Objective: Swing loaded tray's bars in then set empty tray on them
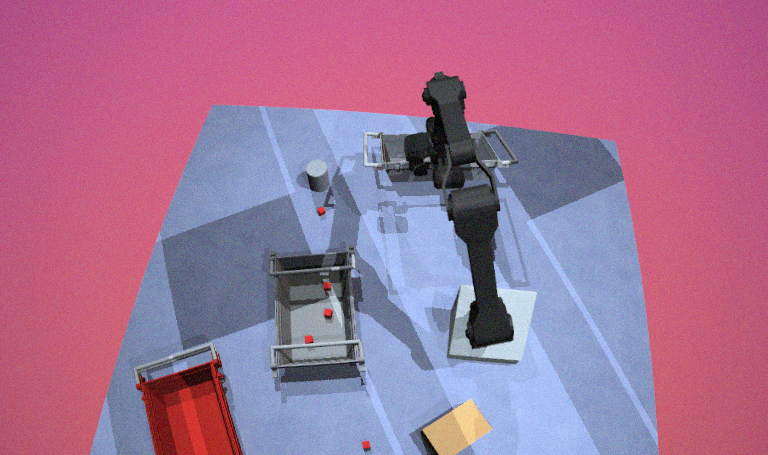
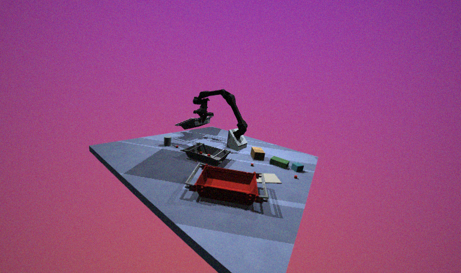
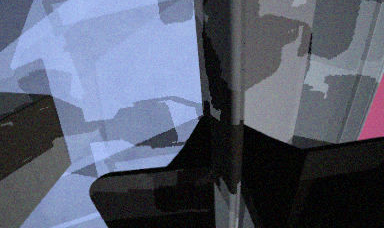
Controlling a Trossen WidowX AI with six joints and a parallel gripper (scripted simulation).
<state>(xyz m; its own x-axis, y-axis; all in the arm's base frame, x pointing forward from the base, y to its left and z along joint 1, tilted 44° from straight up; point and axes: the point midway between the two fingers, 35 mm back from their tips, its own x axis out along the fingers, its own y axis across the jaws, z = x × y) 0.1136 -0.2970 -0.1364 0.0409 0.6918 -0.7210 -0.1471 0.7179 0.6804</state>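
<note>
I have the empty tray (image 2: 192, 122) pinched by its wall in the gripper (image 3: 226, 153), airborne and tilted, well beyond the loaded tray (image 1: 314, 314). I'd level it, then lower squarely onto both bars (image 1: 312, 269).

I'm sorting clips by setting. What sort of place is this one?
Probably a bare tabletop test bench rather than a real room: a single arm on a base plate, gripper holding a grey tray aloft, a loaded grey tray and a red tray on a slab, plain pink-purple backdrop.
</note>
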